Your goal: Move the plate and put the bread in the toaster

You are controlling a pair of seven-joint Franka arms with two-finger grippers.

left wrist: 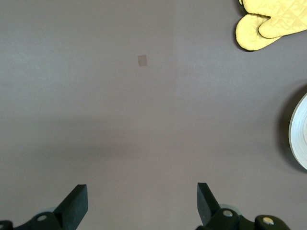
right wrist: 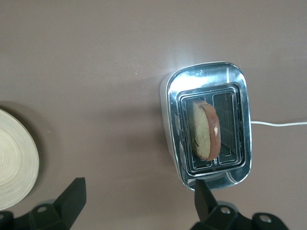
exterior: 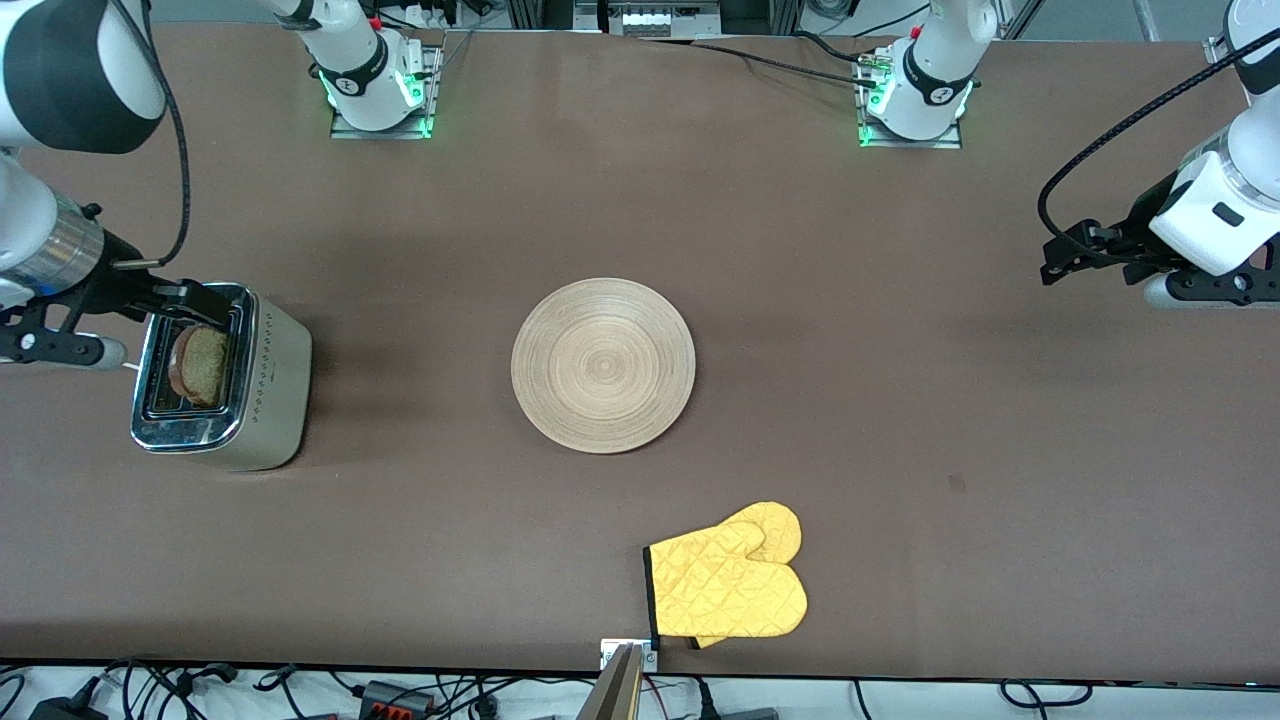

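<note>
The shiny silver toaster (exterior: 272,385) stands at the right arm's end of the table. The slice of bread (exterior: 203,365) sits in one of its dark slots, leaning, with its brown crust sticking up. My right gripper (exterior: 195,298) is open and empty, over the toaster's end that is farther from the front camera. The right wrist view shows the toaster (right wrist: 241,98), the bread (right wrist: 204,132) and the open gripper (right wrist: 139,199). The tan wooden plate (exterior: 603,365) lies flat mid-table. My left gripper (exterior: 1065,262) waits open and empty above the left arm's end of the table; its own view shows it (left wrist: 142,201) over bare table.
A yellow quilted oven mitt (exterior: 730,585) lies near the table's front edge, nearer to the front camera than the plate; it also shows in the left wrist view (left wrist: 268,24). The toaster's white cord (right wrist: 278,123) trails off the table's end.
</note>
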